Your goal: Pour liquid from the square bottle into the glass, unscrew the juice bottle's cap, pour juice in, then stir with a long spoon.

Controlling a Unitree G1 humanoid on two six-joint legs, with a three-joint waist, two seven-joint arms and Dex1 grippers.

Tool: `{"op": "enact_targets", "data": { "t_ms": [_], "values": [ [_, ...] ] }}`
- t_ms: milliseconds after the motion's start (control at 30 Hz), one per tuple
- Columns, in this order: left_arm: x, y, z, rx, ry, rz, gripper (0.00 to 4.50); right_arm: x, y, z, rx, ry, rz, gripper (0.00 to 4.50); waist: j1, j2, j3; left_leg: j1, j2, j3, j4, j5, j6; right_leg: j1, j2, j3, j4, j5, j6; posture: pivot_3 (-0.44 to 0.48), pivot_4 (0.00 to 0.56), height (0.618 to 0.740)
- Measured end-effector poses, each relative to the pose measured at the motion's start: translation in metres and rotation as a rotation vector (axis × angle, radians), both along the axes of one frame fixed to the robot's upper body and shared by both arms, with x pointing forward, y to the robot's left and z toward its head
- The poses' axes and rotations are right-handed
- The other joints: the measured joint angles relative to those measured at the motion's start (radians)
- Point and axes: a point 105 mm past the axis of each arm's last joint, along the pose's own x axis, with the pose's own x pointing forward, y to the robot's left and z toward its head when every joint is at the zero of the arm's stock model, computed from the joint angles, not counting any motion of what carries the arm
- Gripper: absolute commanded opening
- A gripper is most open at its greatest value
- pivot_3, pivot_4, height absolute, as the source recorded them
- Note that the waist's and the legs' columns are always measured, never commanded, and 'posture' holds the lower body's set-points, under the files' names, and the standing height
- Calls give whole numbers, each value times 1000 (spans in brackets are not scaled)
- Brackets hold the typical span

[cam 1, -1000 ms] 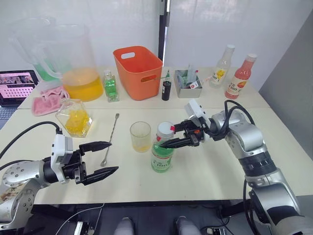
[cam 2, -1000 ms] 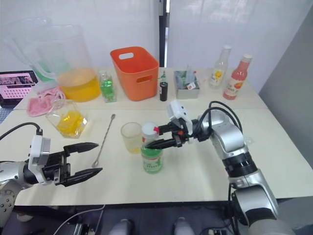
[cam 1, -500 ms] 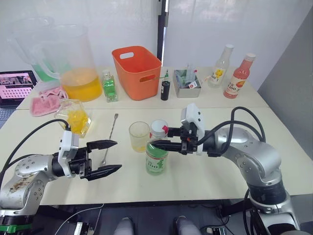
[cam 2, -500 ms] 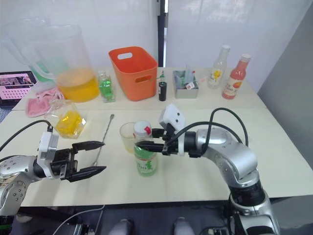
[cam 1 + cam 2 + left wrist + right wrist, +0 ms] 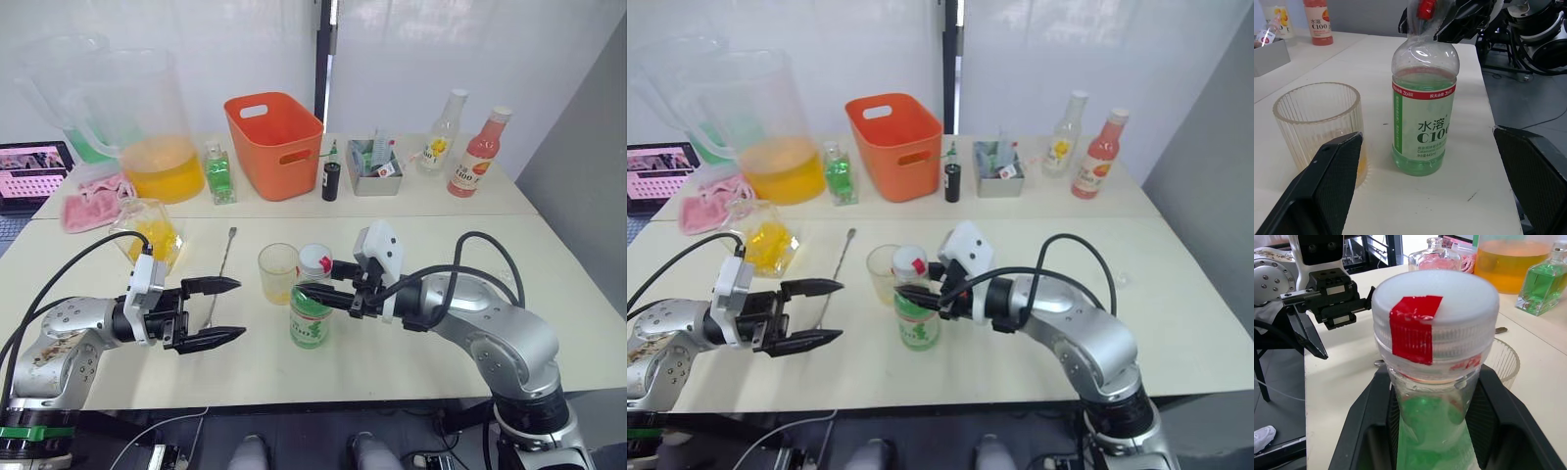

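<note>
- The juice bottle stands upright near the table's front edge, just beside the glass, its cap still screwed on.
- The right gripper has its fingers on either side of the bottle's neck just under the cap. They look closed on the neck, though from the head views I cannot be sure the pads truly bear on it.
- If that hold is loose, the bottle will likely spin with the cap instead of letting it unscrew.
- The left gripper hangs apart from everything, fingers spread wide and pointing toward the bottle and glass. Reaching in at this height, it could knock the glass, which holds a little yellow liquid, and spill it.
- The bottle is tall and held high up, so a sideways pull may tip it against the glass.
- The long spoon lies flat between the left gripper and the glass; a low sweep could drag it.
- The square bottle sits well clear at the far left.
</note>
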Motion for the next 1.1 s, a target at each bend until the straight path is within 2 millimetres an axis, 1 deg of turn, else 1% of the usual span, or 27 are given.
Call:
{"op": "enact_targets", "data": {
  "t_ms": [33, 133, 200, 300, 467, 533, 600, 667, 733, 800, 867, 967, 1100],
  "values": [
    [0, 0, 0, 0, 2, 1, 4500, -1, 0, 0, -1, 0, 7, 2621, 0, 0, 0, 0, 0, 0, 0, 0, 0, 0, 0, 0, 0, 0, 0, 0, 150, 703],
    [1, 2, -2, 2, 8, 6, 4500, -5, -1, -2, -16, 14, 40, 3740, 0, 0, 0, 0, 0, 0, 0, 0, 0, 0, 0, 0, 0, 0, 0, 0, 150, 703],
    [1, 3, -2, 6, 2, 6, 4500, -6, -3, -3, -31, 17, 53, 4400, 1, 0, 0, 0, 0, 0, 0, 0, 0, 0, 0, 0, 0, 0, 0, 0, 150, 703],
    [1, 3, -3, 13, -1, 10, 4500, -8, -10, -2, -49, 26, 78, 4454, 2, 0, 0, 0, 0, 0, 0, 0, 0, 0, 0, 0, 0, 0, 0, 0, 150, 703],
    [4, 4, -2, 24, 28, 16, 4500, -8, -33, 6, -75, 13, 71, 4454, 3, 0, 0, 0, 0, 0, 0, 0, 0, 0, 0, 0, 0, 0, 0, 0, 150, 703],
    [7, 4, 2, 20, 15, 22, 4500, -10, -43, 4, -87, 29, 72, 4454, 4, 0, 0, 0, 0, 0, 0, 0, 0, 1, 0, 0, -1, 0, 0, 0, 150, 703],
    [9, 5, 4, 16, 15, 27, 4500, -12, -48, 5, -88, 30, 73, 4454, 4, 0, 0, 0, 0, 0, 0, 0, 0, 0, 0, 0, -1, 0, 0, 0, 150, 703],
    [12, 6, 9, 14, 20, 35, 4500, -14, -63, 5, -91, 50, 56, 4454, 4, 0, 0, 0, 0, 0, 0, 0, 0, 1, 0, 0, -1, 0, 0, 0, 150, 703],
    [16, 10, 16, 24, 14, 60, 4500, -12, -77, 8, -78, 58, 17, 4454, 6, 0, 0, 0, 0, 0, 0, 0, 0, 1, 0, 0, -1, 0, 1, 0, 150, 703],
    [22, 9, 24, 29, 13, 82, 4500, -12, -86, 14, -63, 45, -13, 4454, 9, 0, 0, 0, 0, 0, 0, 0, 0, 1, 0, 0, -1, 0, 1, 0, 150, 703],
    [26, 4, 30, 37, 5, 94, 4500, -10, -92, 18, -52, 31, -44, 4454, 11, 0, 0, 1, 0, 0, 0, 0, 0, 1, 0, 0, -1, 0, 1, 0, 150, 703],
    [33, -7, 35, 61, -36, 104, 4500, -12, -93, 21, -33, 29, -42, 4454, 13, 0, 0, 1, 0, 0, 0, 0, 0, 1, 0, 0, -1, 0, 1, 0, 150, 703],
    [52, -29, 49, 20, -99, 148, 4500, -14, -96, 20, -34, 16, -70, 4454, 25, 0, 0, 0, -1, -1, 2, 0, 0, 3, 0, 0, -1, 0, 2, 0, 150, 703]
  ]
}}
